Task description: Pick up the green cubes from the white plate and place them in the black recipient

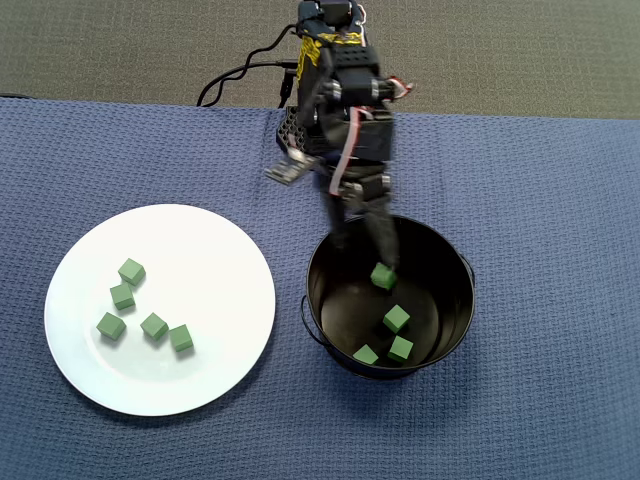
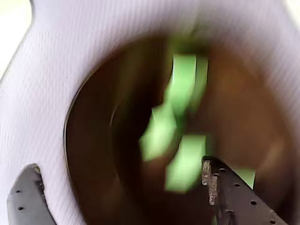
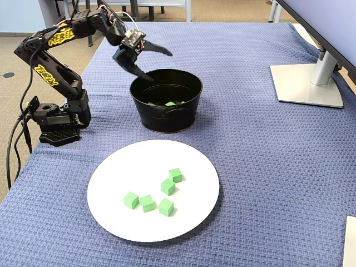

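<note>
Gripper point(image 3: 156, 65) jaws apart over black recipient's point(image 3: 167, 119) rim, clear of white plate point(image 3: 111, 172).

— How does the arm point(image 3: 53, 61) sit?
— Base at the fixed view's left, elbow raised, forearm reaching right and tipping down.
— And the gripper point(image 3: 158, 65)?
— Fingers spread wide, nothing between them, though the blurred wrist view makes that slightly uncertain.

Green cubes point(image 3: 168, 186) on a plain glossy white plate point(image 3: 111, 172), shiny black bucket point(image 3: 167, 114), black arm point(image 3: 53, 72) with yellow lettering, desk under a blue waffle-weave cloth point(image 3: 267, 167).
</note>
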Available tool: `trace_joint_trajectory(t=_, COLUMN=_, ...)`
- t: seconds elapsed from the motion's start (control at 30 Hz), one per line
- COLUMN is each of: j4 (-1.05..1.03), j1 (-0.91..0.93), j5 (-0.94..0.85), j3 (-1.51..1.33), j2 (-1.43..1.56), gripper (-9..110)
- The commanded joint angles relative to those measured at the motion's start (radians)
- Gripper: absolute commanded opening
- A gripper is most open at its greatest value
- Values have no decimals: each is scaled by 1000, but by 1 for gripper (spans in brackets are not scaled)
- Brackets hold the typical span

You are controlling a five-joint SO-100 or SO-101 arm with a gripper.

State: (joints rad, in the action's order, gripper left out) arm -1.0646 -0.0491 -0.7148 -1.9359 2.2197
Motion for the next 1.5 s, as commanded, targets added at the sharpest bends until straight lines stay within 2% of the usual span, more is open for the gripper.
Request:
trace_joint_trajectory(t=0.0, j4=-2, j1=282, j5=-359, j3=40, j2=-5, gripper=36)
trace_joint_trajectory(t=0.17, j4=293, j1=598, j5=-819, j3=-181, j2=-83, gripper=31)
trace_joint_trajectory(t=0.23, j4=460, j1=686, j5=-946, j3=-253, j2=-143, gripper=25)
trace_joint_trajectory(t=0.3, j4=518, j1=742, j5=-1035, j3=-273, j2=-192, gripper=23)
trace_joint_trajectory(t=0.67, j4=772, j1=851, j5=-1057, j3=-242, j2=-485, gripper=18)
trace_joint_trajectory(t=1.2, j4=864, j1=927, j5=-1131, j3=-133, j2=-723, gripper=19)
trace_joint_trajectory(t=1.47, j4=844, j1=951, j5=-1134, j3=-18, j2=-804, gripper=19)
